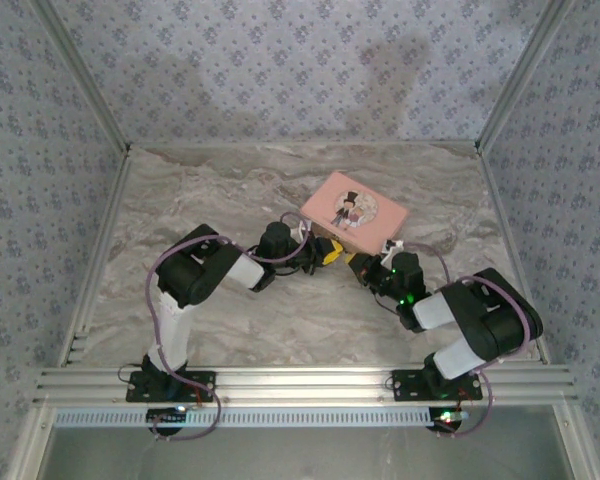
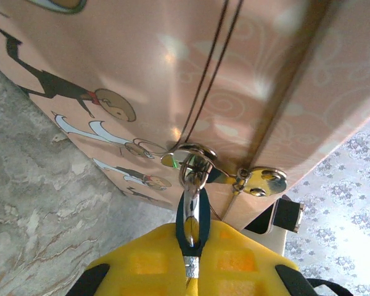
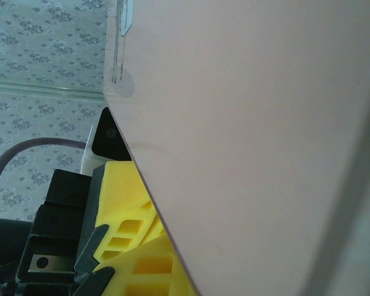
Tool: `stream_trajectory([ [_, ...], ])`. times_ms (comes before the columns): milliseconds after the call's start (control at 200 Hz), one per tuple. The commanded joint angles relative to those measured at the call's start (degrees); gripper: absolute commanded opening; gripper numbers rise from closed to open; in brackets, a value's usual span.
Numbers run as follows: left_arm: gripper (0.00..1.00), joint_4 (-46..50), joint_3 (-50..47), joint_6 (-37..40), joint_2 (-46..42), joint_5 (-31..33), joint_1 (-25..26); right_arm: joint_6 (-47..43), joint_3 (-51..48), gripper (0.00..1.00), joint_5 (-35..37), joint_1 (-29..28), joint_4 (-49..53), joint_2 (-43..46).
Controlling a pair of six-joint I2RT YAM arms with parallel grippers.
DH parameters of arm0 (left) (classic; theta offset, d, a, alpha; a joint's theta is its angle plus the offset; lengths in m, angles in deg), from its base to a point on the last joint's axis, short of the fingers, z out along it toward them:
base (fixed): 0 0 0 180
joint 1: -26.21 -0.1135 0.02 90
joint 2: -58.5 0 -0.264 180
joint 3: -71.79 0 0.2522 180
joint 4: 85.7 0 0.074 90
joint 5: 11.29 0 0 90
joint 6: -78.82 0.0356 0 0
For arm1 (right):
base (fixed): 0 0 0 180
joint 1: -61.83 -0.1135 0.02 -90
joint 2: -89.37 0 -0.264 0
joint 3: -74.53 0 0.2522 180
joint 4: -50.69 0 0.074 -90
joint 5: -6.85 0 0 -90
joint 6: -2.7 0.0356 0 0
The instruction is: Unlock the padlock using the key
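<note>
- Two tools are pressed together; left tool [image 2: 194, 250] pinches tiny grey metal padlock [image 2: 193, 206] on pink rectangular box [image 2: 172, 74].
- Keep padlock steady; load of right tool [image 1: 362, 266]: cannot tell.

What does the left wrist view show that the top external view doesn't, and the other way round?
Left wrist: what looks like the padlock hanging at the box's clasp, pinched by the shut left gripper, with a shiny round metal piece beside it.
Top external: both arms' poses, the right gripper against the box's near side, and the whole lid with its cartoon couple.
Shared: the pink box, the left gripper's yellow tips, the marble table and the patterned wall.
</note>
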Motion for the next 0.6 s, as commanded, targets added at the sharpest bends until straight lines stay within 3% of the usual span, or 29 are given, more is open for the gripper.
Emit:
stream_trajectory([
  [0, 0.05, -6.72, 0.0, -0.21, -0.05, -1.77, 0.87, 1.33, 1.81, 0.0, -0.29, 0.11, -2.41, -1.48],
  [595, 0.04, -8.44, -0.42, -0.64, 0.28, -1.8, 1.07, 7.6, 1.65, 0.0, -4.11, 1.62, -17.03, -10.15],
])
